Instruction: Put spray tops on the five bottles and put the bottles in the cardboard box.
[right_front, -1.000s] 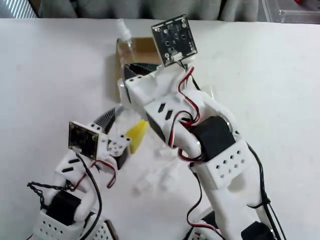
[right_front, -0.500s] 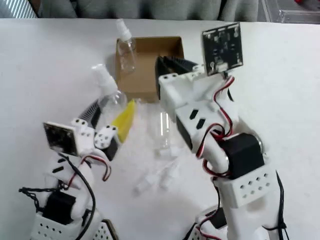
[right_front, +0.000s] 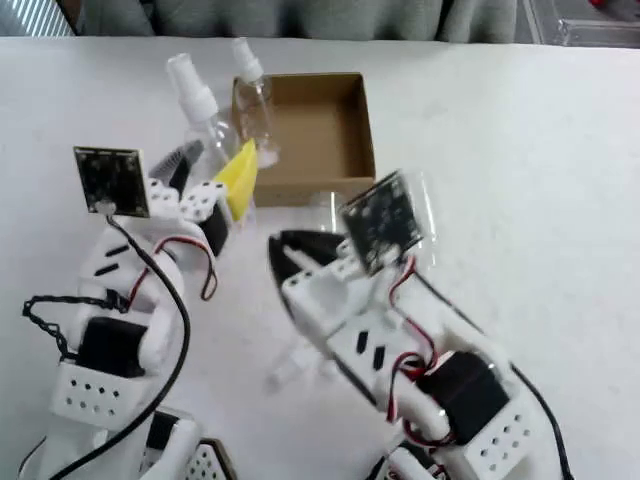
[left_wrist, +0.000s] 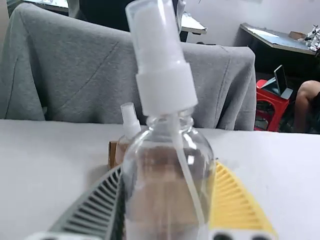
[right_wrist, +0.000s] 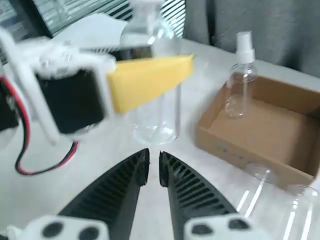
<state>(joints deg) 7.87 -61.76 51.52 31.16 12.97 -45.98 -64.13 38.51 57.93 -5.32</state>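
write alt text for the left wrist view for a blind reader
A clear plastic bottle with a white spray top sits close to the camera, held between the grey and yellow fingers of the left gripper. Behind it on the white table, a second capped clear bottle stands in a brown cardboard box, with a grey fabric-covered chair back beyond.

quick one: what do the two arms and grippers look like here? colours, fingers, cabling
Both arms: white printed shells with slot and hole cut-outs, black servos, red-white-black servo leads, a dark bare camera board at each wrist. Left gripper: one grey ribbed finger, one yellow. Right gripper: both fingers black, ribbed. A twisted black cable runs along the left arm.
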